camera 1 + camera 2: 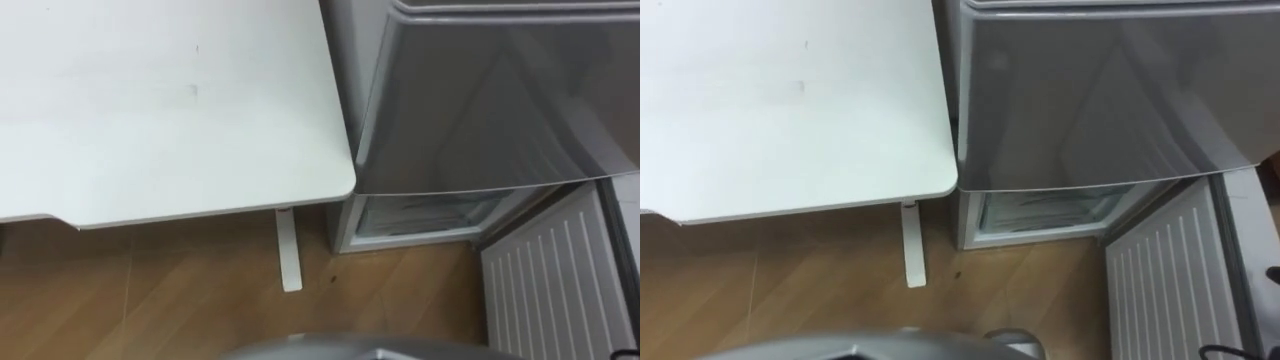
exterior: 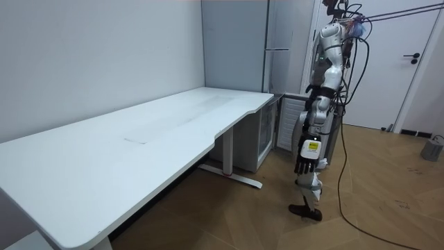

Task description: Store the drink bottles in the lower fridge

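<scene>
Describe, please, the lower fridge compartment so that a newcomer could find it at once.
Beside the corner of the white desk stands a tall grey fridge. At its foot, by the wooden floor, is the lower compartment. Unlike the shut upper door, it is open, its ribbed white door swung rightward.

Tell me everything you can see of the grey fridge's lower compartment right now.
The lower compartment of the tall grey metal fridge stands open. Its white ribbed door is swung out to the robot's right, inner face up to the camera. Inside is a pale, white-walled cavity with what looks like a clear shelf or drawer front; I can make out no contents. The shut upper grey door overhangs it. It sits at the wooden floor, close beside the white table; whether they touch I cannot tell.
</scene>
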Motion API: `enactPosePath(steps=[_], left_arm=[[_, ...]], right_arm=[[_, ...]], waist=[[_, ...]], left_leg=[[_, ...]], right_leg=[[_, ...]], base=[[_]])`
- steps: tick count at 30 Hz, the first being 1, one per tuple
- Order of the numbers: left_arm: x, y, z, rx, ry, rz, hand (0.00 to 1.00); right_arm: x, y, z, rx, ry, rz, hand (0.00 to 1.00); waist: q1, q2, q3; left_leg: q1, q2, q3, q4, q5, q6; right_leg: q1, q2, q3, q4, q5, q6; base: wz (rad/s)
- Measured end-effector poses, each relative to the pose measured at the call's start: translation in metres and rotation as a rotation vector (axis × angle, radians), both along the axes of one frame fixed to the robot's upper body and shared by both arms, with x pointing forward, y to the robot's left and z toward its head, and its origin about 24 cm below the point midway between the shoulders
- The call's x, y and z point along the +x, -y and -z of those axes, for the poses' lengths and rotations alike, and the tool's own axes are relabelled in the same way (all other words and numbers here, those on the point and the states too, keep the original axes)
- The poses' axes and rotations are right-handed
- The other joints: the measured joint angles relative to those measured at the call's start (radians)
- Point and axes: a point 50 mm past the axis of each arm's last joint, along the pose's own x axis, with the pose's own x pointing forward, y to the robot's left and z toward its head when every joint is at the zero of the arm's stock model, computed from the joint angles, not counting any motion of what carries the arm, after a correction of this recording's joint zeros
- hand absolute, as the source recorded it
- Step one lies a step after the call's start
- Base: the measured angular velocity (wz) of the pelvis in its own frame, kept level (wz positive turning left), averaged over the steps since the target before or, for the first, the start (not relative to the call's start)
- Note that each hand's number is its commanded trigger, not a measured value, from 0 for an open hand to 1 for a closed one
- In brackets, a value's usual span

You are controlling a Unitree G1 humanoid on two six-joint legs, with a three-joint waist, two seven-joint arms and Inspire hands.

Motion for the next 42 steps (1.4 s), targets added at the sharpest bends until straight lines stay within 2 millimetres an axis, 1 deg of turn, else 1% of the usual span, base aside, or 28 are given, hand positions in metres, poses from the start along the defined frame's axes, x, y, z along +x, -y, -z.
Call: enactPosePath(steps=[1, 2, 3, 4, 7, 9, 14, 16, 18, 20, 23, 25, 26, 28, 29, 31, 32, 33, 34, 35, 36, 37, 38, 39, 40, 41, 42], left_arm=[[-0.002, 0.000, 0.000, -0.001, -0.002, -0.003, 0.00], [-0.002, 0.000, 0.000, -0.002, -0.003, -0.003, 0.00], [-0.003, 0.000, 0.000, -0.005, -0.002, -0.003, 0.00], [-0.003, 0.000, 0.000, -0.008, 0.002, -0.005, 0.00], [-0.002, -0.001, -0.001, -0.007, 0.008, -0.004, 0.00], [-0.001, -0.001, -0.001, -0.010, 0.010, 0.001, 0.00], [0.001, -0.001, -0.001, -0.012, 0.013, 0.006, 0.00], [0.005, 0.001, 0.001, -0.012, 0.010, 0.026, 0.00], [0.011, 0.002, 0.002, -0.013, 0.021, 0.044, 0.00], [0.014, 0.002, 0.002, -0.006, 0.035, 0.048, 0.00], [0.015, 0.004, 0.003, 0.000, 0.043, 0.047, 0.00], [0.015, 0.005, 0.004, -0.001, 0.041, 0.048, 0.00], [0.015, 0.006, 0.004, -0.001, 0.040, 0.047, 0.00], [0.007, 0.009, 0.005, -0.007, 0.011, 0.031, 0.00], [0.004, 0.010, 0.006, -0.010, -0.003, 0.029, 0.00], [-0.010, 0.022, 0.008, -0.029, -0.039, 0.011, 0.00], [-0.012, 0.026, 0.009, -0.040, -0.047, 0.014, 0.00], [-0.014, 0.033, 0.012, -0.062, -0.057, 0.019, 0.00], [-0.015, 0.039, 0.013, -0.079, -0.058, 0.021, 0.00], [-0.015, 0.041, 0.014, -0.089, -0.059, 0.020, 0.00], [-0.016, 0.046, 0.015, -0.107, -0.063, 0.030, 0.00], [-0.017, 0.049, 0.016, -0.120, -0.069, 0.047, 0.00], [-0.017, 0.049, 0.016, -0.121, -0.071, 0.054, 0.00], [-0.014, 0.051, 0.017, -0.125, -0.072, 0.071, 0.00], [-0.013, 0.051, 0.017, -0.129, -0.067, 0.078, 0.00], [-0.012, 0.051, 0.017, -0.127, -0.066, 0.081, 0.00], [-0.012, 0.051, 0.017, -0.123, -0.070, 0.085, 0.00]], right_arm=[[0.000, 0.000, 0.000, 0.001, 0.000, 0.002, 0.00], [0.000, 0.000, 0.000, 0.001, 0.001, 0.002, 0.00], [0.000, 0.000, 0.000, 0.001, 0.004, 0.005, 0.00], [0.000, 0.000, 0.000, -0.011, 0.006, 0.012, 0.00], [0.000, 0.001, -0.002, -0.029, 0.011, 0.032, 0.00], [0.000, 0.001, -0.002, -0.033, 0.015, 0.031, 0.00], [-0.004, -0.001, 0.002, -0.019, 0.064, 0.071, 0.00], [-0.003, -0.009, 0.010, -0.014, 0.087, 0.069, 0.00], [-0.003, -0.017, 0.017, -0.006, 0.090, 0.059, 0.00], [-0.002, -0.021, 0.021, 0.016, 0.118, 0.070, 0.00], [-0.008, -0.029, 0.029, 0.040, 0.179, 0.094, 0.00], [-0.016, -0.037, 0.035, 0.057, 0.240, 0.117, 0.00], [-0.017, -0.039, 0.037, 0.065, 0.261, 0.128, 0.00], [-0.017, -0.050, 0.044, 0.111, 0.365, 0.172, 0.00], [-0.016, -0.054, 0.047, 0.127, 0.387, 0.172, 0.00], [-0.011, -0.070, 0.055, 0.178, 0.470, 0.152, 0.00], [-0.012, -0.074, 0.057, 0.191, 0.484, 0.149, 0.00], [-0.014, -0.083, 0.062, 0.220, 0.499, 0.137, 0.00], [-0.015, -0.092, 0.068, 0.251, 0.510, 0.129, 0.00], [-0.016, -0.096, 0.071, 0.268, 0.504, 0.128, 0.00], [-0.015, -0.108, 0.077, 0.309, 0.513, 0.125, 0.00], [-0.011, -0.118, 0.081, 0.345, 0.557, 0.118, 0.00], [-0.007, -0.124, 0.082, 0.364, 0.582, 0.105, 0.00], [0.000, -0.130, 0.083, 0.393, 0.619, 0.079, 0.00], [0.004, -0.135, 0.083, 0.407, 0.636, 0.042, 0.00], [0.006, -0.137, 0.083, 0.416, 0.635, 0.022, 0.00], [0.010, -0.145, 0.085, 0.446, 0.637, -0.017, 0.00]], waist=[[0.003, 0.010, 0.0023], [0.003, 0.010, 0.0003], [0.003, 0.015, -0.0021], [0.002, 0.022, -0.0014], [-0.001, 0.032, -0.0021], [0.000, 0.033, -0.0022], [-0.004, 0.024, -0.0019], [0.000, 0.017, -0.0011], [0.004, 0.015, 0.0017], [0.006, 0.015, -0.0009], [0.007, 0.015, -0.0032], [0.029, 0.019, -0.0039], [0.035, 0.022, -0.0037], [0.059, 0.031, -0.0039], [0.061, 0.035, -0.0046], [0.069, 0.050, -0.0066], [0.072, 0.055, -0.0068], [0.073, 0.064, -0.0087], [0.073, 0.070, -0.0062], [0.073, 0.071, -0.0059], [0.072, 0.084, -0.0069], [0.069, 0.090, -0.0114], [0.070, 0.095, -0.0112], [0.065, 0.101, -0.0119], [0.063, 0.101, -0.0119], [0.066, 0.098, -0.0124], [0.081, 0.087, -0.0128]], left_leg=[[-0.002, 0.000, 0.000, 0.001, 0.000, 0.000], [-0.005, 0.000, 0.000, 0.003, 0.000, 0.000], [-0.017, 0.000, -0.001, 0.007, 0.000, 0.000], [-0.030, 0.000, -0.004, 0.015, 0.000, 0.000], [-0.041, 0.000, -0.009, 0.021, 0.001, 0.000], [-0.045, 0.000, -0.009, 0.021, 0.001, -0.001], [-0.045, 0.002, -0.003, 0.026, 0.001, -0.001], [-0.044, 0.004, 0.003, 0.027, 0.001, -0.001], [-0.043, 0.009, 0.011, 0.027, 0.001, -0.001], [-0.043, 0.014, 0.012, 0.024, -0.001, -0.004], [-0.037, 0.022, 0.014, 0.019, 0.002, -0.010], [-0.026, 0.035, 0.030, 0.018, 0.003, -0.018], [-0.023, 0.038, 0.035, 0.017, 0.003, -0.020], [0.002, 0.054, 0.061, 0.015, -0.005, -0.031], [0.008, 0.058, 0.065, 0.013, -0.007, -0.033], [0.033, 0.069, 0.066, 0.010, -0.017, -0.038], [0.037, 0.070, 0.066, 0.009, -0.018, -0.039], [0.039, 0.070, 0.065, 0.008, -0.020, -0.039], [0.039, 0.070, 0.062, 0.007, -0.020, -0.039], [0.039, 0.069, 0.061, 0.006, -0.019, -0.039], [0.041, 0.067, 0.061, 0.005, -0.019, -0.038], [0.041, 0.064, 0.061, 0.003, -0.018, -0.037], [0.041, 0.062, 0.062, 0.003, -0.018, -0.036], [0.040, 0.055, 0.065, 0.005, -0.014, -0.030], [0.038, 0.043, 0.068, 0.004, -0.010, -0.025], [0.038, 0.041, 0.075, 0.004, -0.010, -0.024], [0.038, 0.036, 0.104, 0.008, -0.009, -0.024]], right_leg=[[-0.001, 0.001, 0.004, -0.002, 0.000, 0.000], [-0.003, 0.001, 0.006, -0.004, 0.000, 0.000], [-0.010, 0.002, 0.009, -0.008, 0.002, -0.001], [-0.015, 0.004, 0.009, -0.015, 0.006, -0.001], [-0.024, 0.005, 0.007, -0.014, 0.007, -0.001], [-0.028, 0.005, 0.005, -0.014, 0.007, -0.001], [-0.026, 0.005, 0.006, -0.015, 0.007, -0.002], [-0.024, 0.007, 0.009, -0.015, 0.008, -0.004], [-0.025, 0.012, 0.014, -0.015, 0.013, -0.008], [-0.024, 0.016, 0.014, -0.015, 0.015, -0.011], [-0.023, 0.024, 0.018, -0.015, 0.019, -0.018], [-0.024, 0.036, 0.037, -0.016, 0.023, -0.024], [-0.024, 0.040, 0.041, -0.016, 0.025, -0.027], [-0.026, 0.061, 0.080, -0.015, 0.032, -0.038], [-0.025, 0.068, 0.095, -0.015, 0.033, -0.040], [-0.026, 0.091, 0.140, -0.017, 0.041, -0.052], [-0.027, 0.095, 0.148, -0.016, 0.041, -0.054], [-0.031, 0.098, 0.157, -0.017, 0.041, -0.055], [-0.038, 0.099, 0.164, -0.016, 0.039, -0.056], [-0.045, 0.099, 0.168, -0.015, 0.039, -0.057], [-0.049, 0.100, 0.173, -0.013, 0.039, -0.056], [-0.060, 0.099, 0.178, -0.003, 0.039, -0.056], [-0.066, 0.099, 0.181, 0.005, 0.038, -0.057], [-0.080, 0.094, 0.188, 0.019, 0.035, -0.053], [-0.102, 0.085, 0.199, 0.046, 0.025, -0.048], [-0.112, 0.083, 0.203, 0.057, 0.023, -0.048], [-0.134, 0.081, 0.222, 0.083, 0.018, -0.047]], base=[[0.00], [0.00], [0.05], [0.08], [0.05], [0.00], [0.00], [0.00], [-0.08], [-0.05], [-0.08], [-0.24], [-0.37], [-0.55], [-0.65], [-0.63], [-0.44], [-0.24], [-0.18], [-0.14], [-0.18], [-0.21], [-0.20], [-0.19], [-0.19], [-0.39], [-0.52]])
